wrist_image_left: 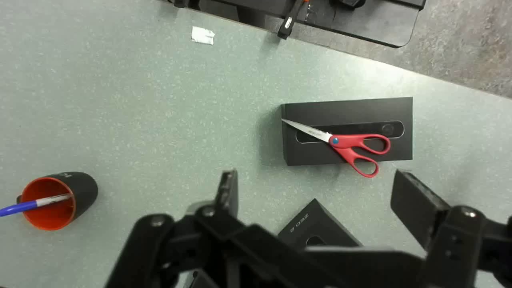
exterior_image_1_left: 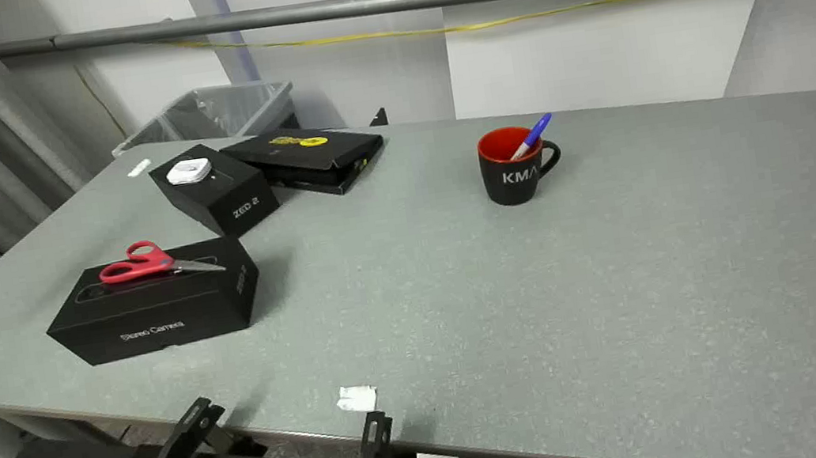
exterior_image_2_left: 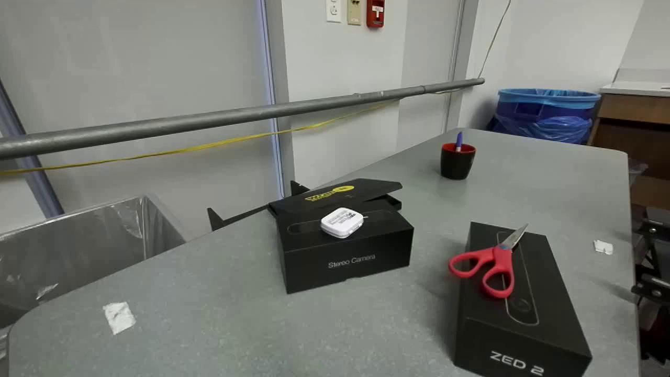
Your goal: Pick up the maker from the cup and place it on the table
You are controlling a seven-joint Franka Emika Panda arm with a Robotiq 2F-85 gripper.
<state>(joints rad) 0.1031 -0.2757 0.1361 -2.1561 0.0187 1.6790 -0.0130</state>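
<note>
Far left in the wrist view, the marker point(wrist_image_left: 37, 203) leans in the cup point(wrist_image_left: 85, 188), its long axis nearly level there, the blue end pointing left to the frame's edge and the whitish part running right, down inside; how deep it sits is hard to tell. In both exterior views the blue end is uppermost, and in an exterior view it slants up to the right, over the cup's handle point(exterior_image_1_left: 556, 153). The cup stands upright on the table point(wrist_image_left: 152, 120). Next, near the table's edge, is a white scrap point(wrist_image_left: 203, 36). Then comes a black box point(wrist_image_left: 318, 224), partly hidden by the gripper point(wrist_image_left: 324, 196), whose fingers point(wrist_image_left: 416, 204) are spread wide apart, well away from the marker. Farthest right, the red-handled scissors point(wrist_image_left: 346, 141) lie on a second black box point(wrist_image_left: 348, 110), blades pointing left, one red loop jutting past its side.
</note>
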